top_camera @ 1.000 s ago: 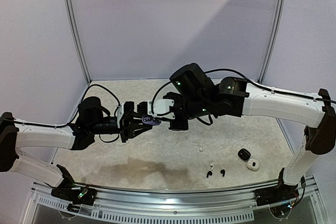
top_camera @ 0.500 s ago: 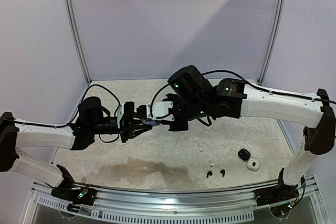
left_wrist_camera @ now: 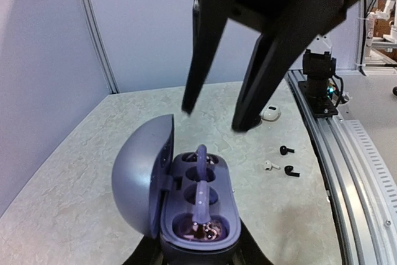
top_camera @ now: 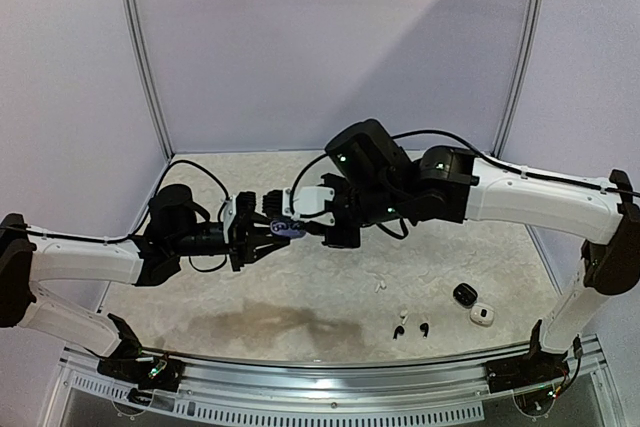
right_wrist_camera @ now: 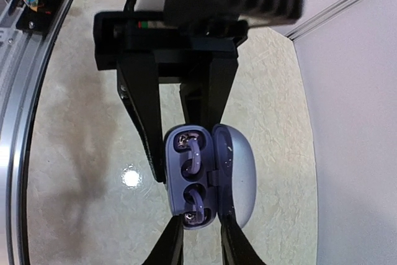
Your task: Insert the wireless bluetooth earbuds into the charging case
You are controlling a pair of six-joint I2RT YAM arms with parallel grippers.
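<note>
My left gripper [top_camera: 278, 230] is shut on an open purple charging case [top_camera: 288, 229], held above the table with its lid swung aside. Two purple earbuds [right_wrist_camera: 193, 153] [right_wrist_camera: 198, 198] lie in the case's wells, also seen in the left wrist view as the earbuds [left_wrist_camera: 203, 181] inside the case [left_wrist_camera: 200, 215]. My right gripper [top_camera: 301, 222] hovers just over the case, fingers apart and holding nothing; its fingertips [left_wrist_camera: 242, 123] hang above the far end. In the right wrist view my right gripper [right_wrist_camera: 200, 240] straddles the case's near end [right_wrist_camera: 189, 181].
Loose on the table at the front right lie a white earbud [top_camera: 381, 285], another white one [top_camera: 403, 315] and two black ones [top_camera: 398, 331] [top_camera: 424, 328]. A black case [top_camera: 464, 294] and a white case [top_camera: 482, 315] sit further right.
My right gripper's fingers have parted above the case, and that arm dipped left toward it and then eased back. The left arm and the case have stayed put.
</note>
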